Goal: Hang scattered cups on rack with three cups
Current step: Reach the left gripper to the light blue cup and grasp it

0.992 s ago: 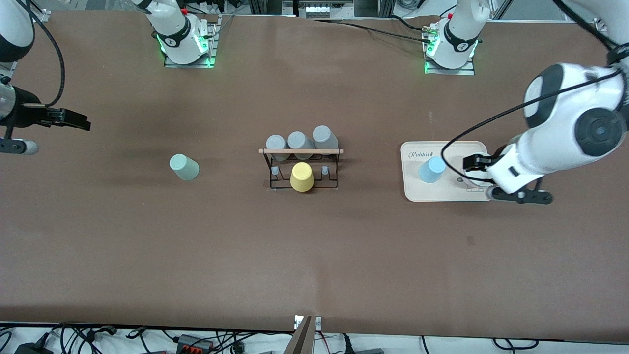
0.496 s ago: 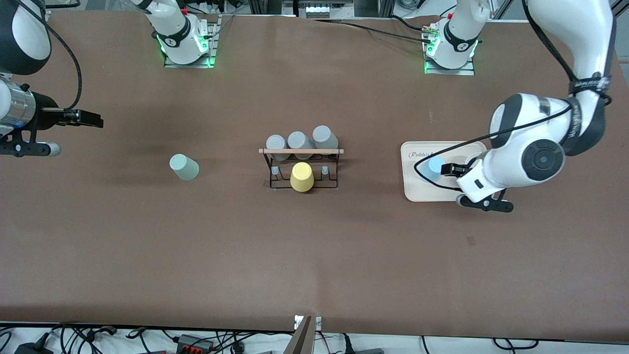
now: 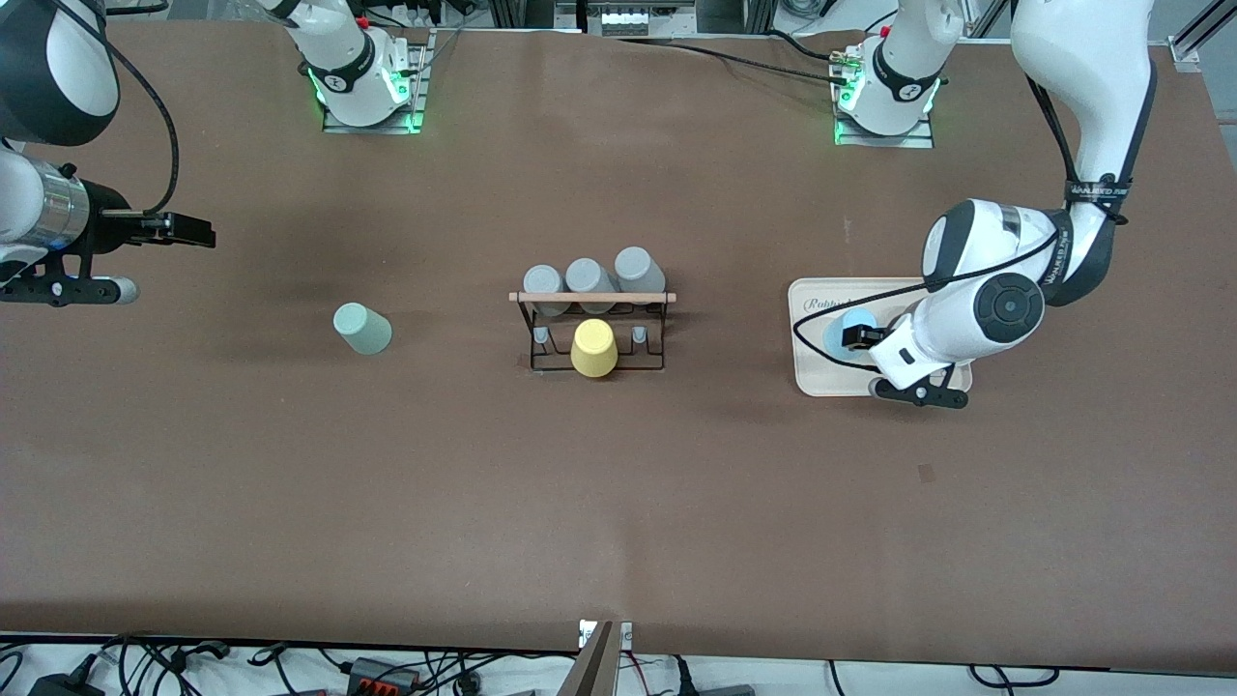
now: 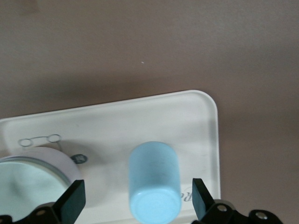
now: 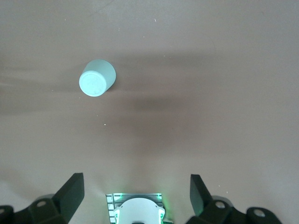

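Above the light blue tumbler (image 4: 154, 184) on the beige tray (image 4: 205, 121), the wide-open left gripper (image 4: 135, 205) should center before closing; right gripper (image 5: 135, 196) waits open.

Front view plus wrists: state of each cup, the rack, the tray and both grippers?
Blue cup: upside down on the tray, below open fingers, not gripped.
Green cup: upside down on the table, untouched.
Yellow cup: on the rack.
Grey cups: three on the rack.
Rack: upright.
Tray: flat on the table.
Left gripper: open above the blue cup.
Right gripper: open, empty.
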You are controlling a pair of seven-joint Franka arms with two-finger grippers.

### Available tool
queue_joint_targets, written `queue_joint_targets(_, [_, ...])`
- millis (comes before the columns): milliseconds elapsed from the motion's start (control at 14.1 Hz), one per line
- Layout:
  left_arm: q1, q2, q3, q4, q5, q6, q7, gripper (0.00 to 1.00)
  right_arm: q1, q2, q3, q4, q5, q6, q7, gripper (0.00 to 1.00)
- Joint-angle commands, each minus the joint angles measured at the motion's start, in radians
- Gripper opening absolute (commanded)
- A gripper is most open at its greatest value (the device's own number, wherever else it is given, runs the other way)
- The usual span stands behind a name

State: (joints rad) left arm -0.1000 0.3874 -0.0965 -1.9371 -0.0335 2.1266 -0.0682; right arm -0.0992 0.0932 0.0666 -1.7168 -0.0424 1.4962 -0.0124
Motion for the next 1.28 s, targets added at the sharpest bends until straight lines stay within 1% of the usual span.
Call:
queue_joint_targets(0, [0.022, -0.038, -0.022, -0.074, -0.039, 0.032, 0.013, 1.0, -0.004, -0.027, -0.001, -0.026, 0.015, 0.007, -0.024, 1.0])
queue_joint_targets(213, [0.017, -0.036, -0.025, -0.135, -0.04, 0.091, 0.013, 1.0, -0.005, -0.026, -0.002, -0.024, 0.015, 0.01, -0.027, 1.0])
queue_joint_targets(354, [0.017, -0.036, -0.025, -0.146, -0.039, 0.09, 0.013, 1.0, 0.016, -0.026, -0.01, -0.023, 0.016, 0.015, -0.027, 1.0])
queue_joint_targets(425, [0.016, -0.03, -0.025, -0.148, -0.039, 0.088, 0.013, 1.0, 0.042, -0.027, -0.025, -0.023, 0.016, 0.015, -0.027, 1.0])
queue_joint_targets(567, [0.011, -0.022, -0.025, -0.155, -0.039, 0.085, 0.011, 1.0, 0.105, -0.026, -0.095, -0.023, 0.016, 0.016, -0.027, 1.0])
queue_joint_targets(709, [0.011, -0.019, -0.025, -0.151, -0.039, 0.084, 0.011, 1.0, 0.105, -0.026, -0.099, -0.023, 0.016, 0.021, -0.027, 1.0])
queue_joint_targets(780, [0.011, -0.01, -0.025, -0.148, -0.039, 0.085, 0.011, 0.97, 0.105, -0.026, -0.099, -0.023, 0.016, 0.021, -0.027, 1.0])
queue_joint_targets(850, [0.011, -0.001, -0.025, -0.146, -0.039, 0.087, 0.011, 0.91, 0.107, -0.026, -0.099, -0.023, 0.016, 0.022, -0.027, 1.0])
queue_joint_targets(921, [0.011, 0.007, -0.025, -0.144, -0.036, 0.087, 0.011, 0.79, 0.108, -0.026, -0.099, -0.023, 0.016, 0.022, -0.027, 1.0])
queue_joint_targets(992, [0.009, 0.01, -0.025, -0.143, -0.034, 0.087, 0.011, 0.79, 0.108, -0.018, -0.097, -0.02, 0.009, 0.022, -0.035, 1.0])
queue_joint_targets(1063, [0.009, 0.01, -0.025, -0.131, -0.032, 0.084, 0.01, 0.75, 0.111, -0.015, -0.097, -0.02, 0.012, 0.022, -0.046, 1.0])
queue_joint_targets(1205, [0.008, 0.01, -0.025, -0.128, -0.032, 0.081, -0.002, 0.54, 0.113, -0.015, -0.096, -0.02, 0.01, 0.025, -0.046, 1.0])
